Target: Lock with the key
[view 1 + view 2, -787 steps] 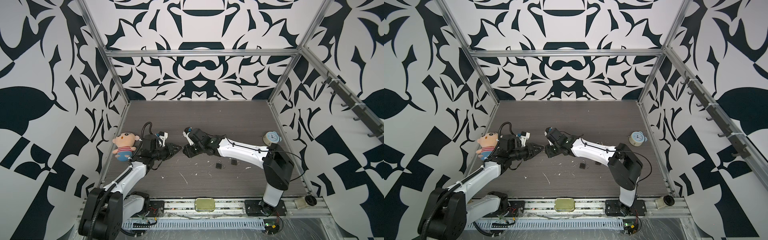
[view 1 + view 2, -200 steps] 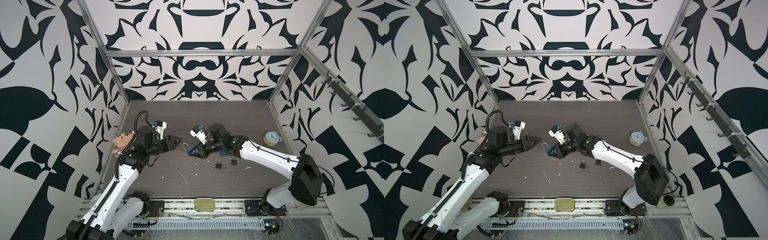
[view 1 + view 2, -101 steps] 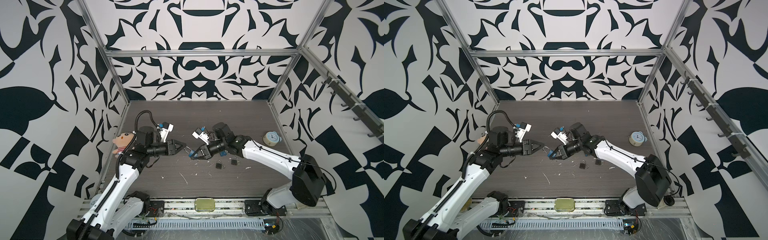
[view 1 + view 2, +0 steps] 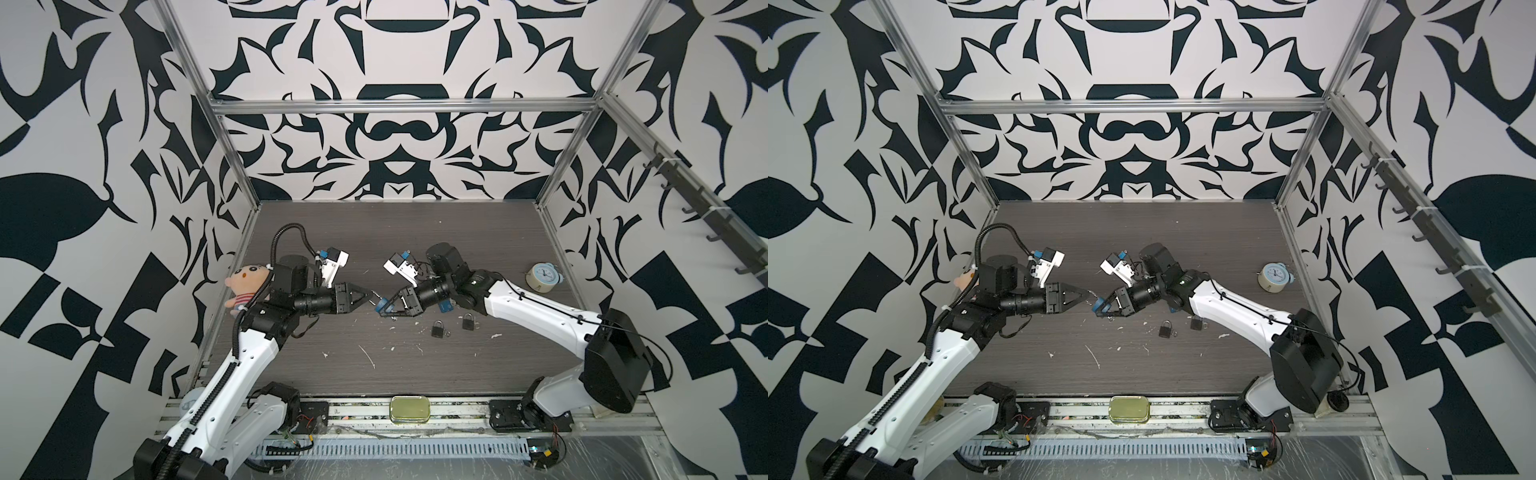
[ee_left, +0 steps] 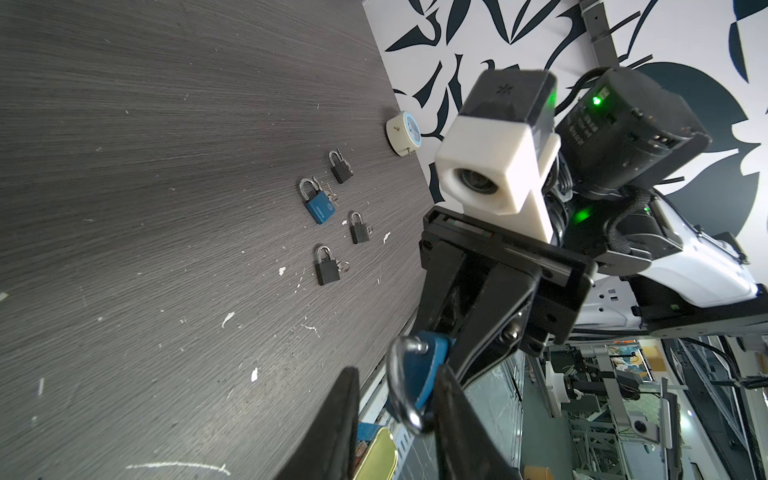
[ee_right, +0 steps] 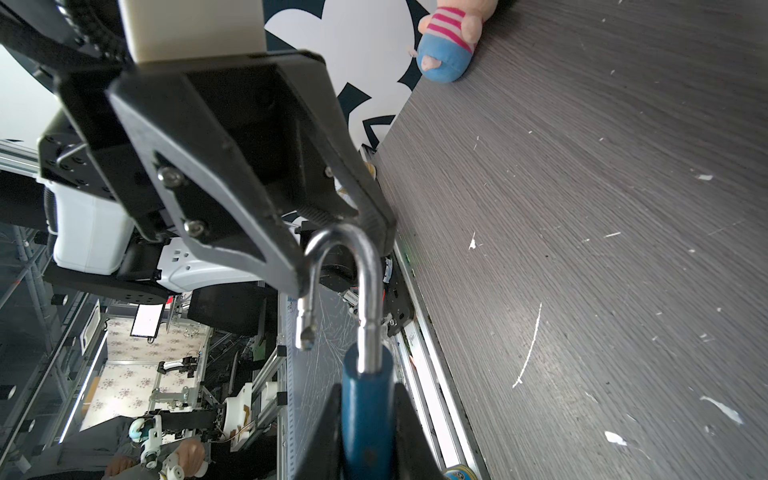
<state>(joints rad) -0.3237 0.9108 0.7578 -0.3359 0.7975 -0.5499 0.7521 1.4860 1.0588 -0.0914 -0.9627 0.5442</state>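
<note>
Right gripper (image 4: pixel 385 305) is clamped on the blue body of a padlock (image 6: pixel 368 399) and holds it in the air above the middle of the table (image 4: pixel 415 241). The steel shackle (image 6: pixel 370 266) is open, with its free end out of the body, and points toward the left gripper (image 4: pixel 368 296). That gripper's jaws are partly apart and straddle the bend of the shackle. One fingertip (image 6: pixel 291 270) touches the free leg, while the left wrist view shows a gap on one side (a firm pinch cannot be confirmed). Both arms are raised off the wood and meet tip to tip.

On the table beside the right arm lie four spare locks: a blue lock (image 5: pixel 318 205) and three black locks (image 5: pixel 326 264). Tiny keys seem to sit by them, too small to be sure. In both top views the arm hides part of the blue lock. A clock (image 4: pixel 540 276) sits near the right wall, a doll (image 4: pixel 247 286) is behind the left arm, and a tin (image 4: pixel 409 409) rests on the front rail. White flecks (image 4: pixel 368 357) dot the wood.
</note>
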